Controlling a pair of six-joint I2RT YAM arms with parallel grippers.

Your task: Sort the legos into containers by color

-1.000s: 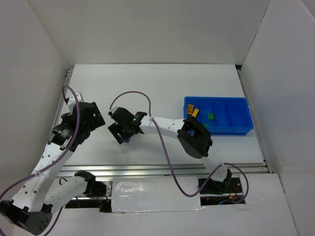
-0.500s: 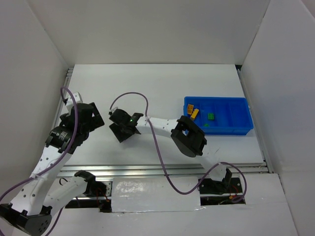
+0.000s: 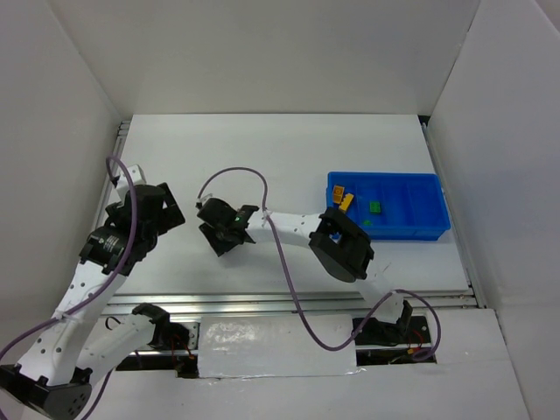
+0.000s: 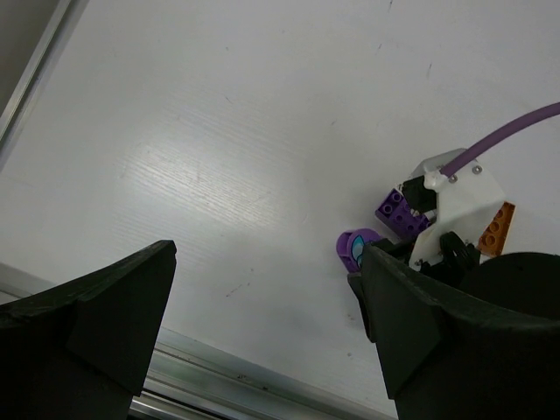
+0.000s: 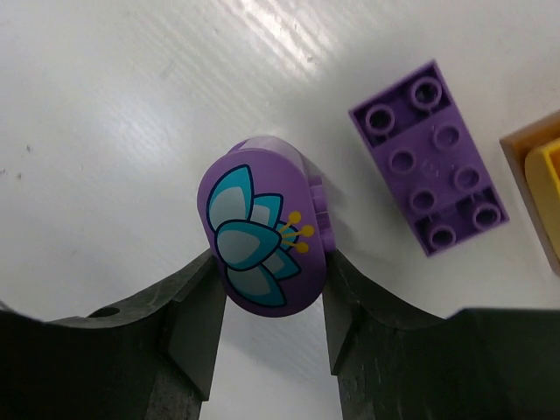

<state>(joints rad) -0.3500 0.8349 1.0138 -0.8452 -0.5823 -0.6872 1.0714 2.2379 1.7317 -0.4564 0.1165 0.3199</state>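
Fingers on the right arm, the right fingers (image 5: 188, 341), were pressed against the two sides of a purple rounded lego (image 5: 262, 232), pinching it low over the white desk (image 3: 289, 157). We read no letters on that piece, only a printed flower on its smooth face: teal and pale blue petals outlined in dark blue, with small yellow stamens pointing to one side. Its outline was oval, and a darker purple rim showed behind the printed face. Just beside it, apart from it, a flat purple brick (image 5: 429, 157) lay on the desk, its eight round studs in two rows facing up. From the left wrist we saw the same brick next to the right arm's white wrist housing, with an orange lego (image 4: 495, 229) on that housing's other side. The left fingers (image 4: 96, 332) were spread wide with only bare desk between them. They hung near the desk's left side, and a purple cable (image 3: 229, 171) arched above the right wrist. Well apart from all this, towards the right, sat the blue tray (image 3: 411, 231). Yellow and orange legos (image 3: 345, 199) lay in its leftmost compartment and a green lego (image 3: 375, 207) in the next one along.
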